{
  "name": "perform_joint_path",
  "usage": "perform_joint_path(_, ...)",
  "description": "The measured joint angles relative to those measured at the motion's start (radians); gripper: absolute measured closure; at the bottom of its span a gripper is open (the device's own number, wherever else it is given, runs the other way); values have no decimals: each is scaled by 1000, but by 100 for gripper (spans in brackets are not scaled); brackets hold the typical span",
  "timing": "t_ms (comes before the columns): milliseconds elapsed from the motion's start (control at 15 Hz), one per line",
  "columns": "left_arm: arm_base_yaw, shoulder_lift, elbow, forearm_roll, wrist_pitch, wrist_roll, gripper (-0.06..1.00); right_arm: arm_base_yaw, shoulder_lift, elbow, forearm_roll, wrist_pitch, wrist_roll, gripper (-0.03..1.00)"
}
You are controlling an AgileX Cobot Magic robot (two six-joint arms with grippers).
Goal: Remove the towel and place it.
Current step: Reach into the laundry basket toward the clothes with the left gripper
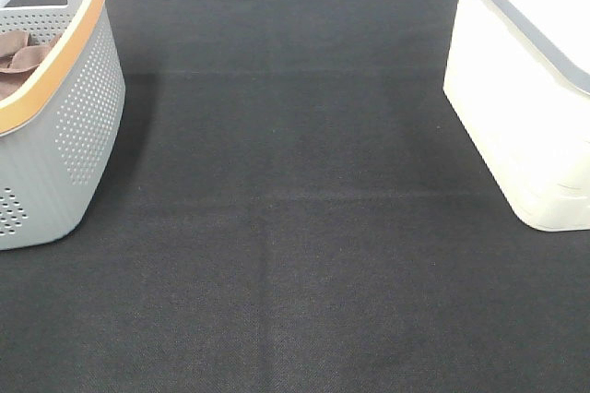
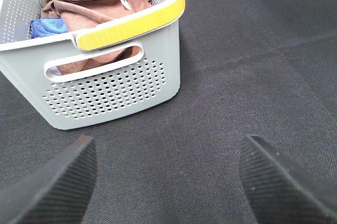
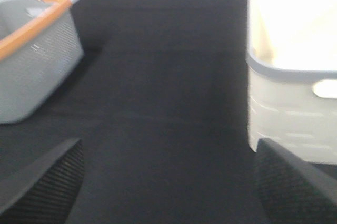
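**Nothing lifted yet**

From up high, the grey basket (image 1: 69, 144) sits at nine o'clock on the black table (image 1: 295, 245). The white bin (image 1: 516, 107) sits at three o'clock.

The left wrist camera shows the towel (image 2: 97, 6) bunched inside the basket, next to a blue cloth (image 2: 46, 27). The left gripper (image 2: 167, 153) is spread wide and empty.

The right wrist camera shows the right gripper (image 3: 168, 153) spread wide too, holding nothing.

Lifting and placing are both left to do.
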Motion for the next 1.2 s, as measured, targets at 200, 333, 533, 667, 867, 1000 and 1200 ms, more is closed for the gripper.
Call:
perform_joint_path(200,0,0,0,0,0,0,22,0,2,127,-147,27,-7,14)
perform_joint_path(333,0,0,0,0,0,0,22,0,14,131,-203,25,-3,14)
perform_joint_path(533,0,0,0,0,0,0,22,0,14,135,-222,26,12,14)
perform_joint_path(667,0,0,0,0,0,0,22,0,14,135,-222,26,12,14)
perform_joint_path(867,0,0,0,0,0,0,22,0,14,135,-222,26,12,14)
perform_joint_path(1000,0,0,0,0,0,0,22,0,14,135,-222,26,12,14)
perform_joint_path(1200,0,0,0,0,0,0,22,0,14,135,-222,26,12,14)
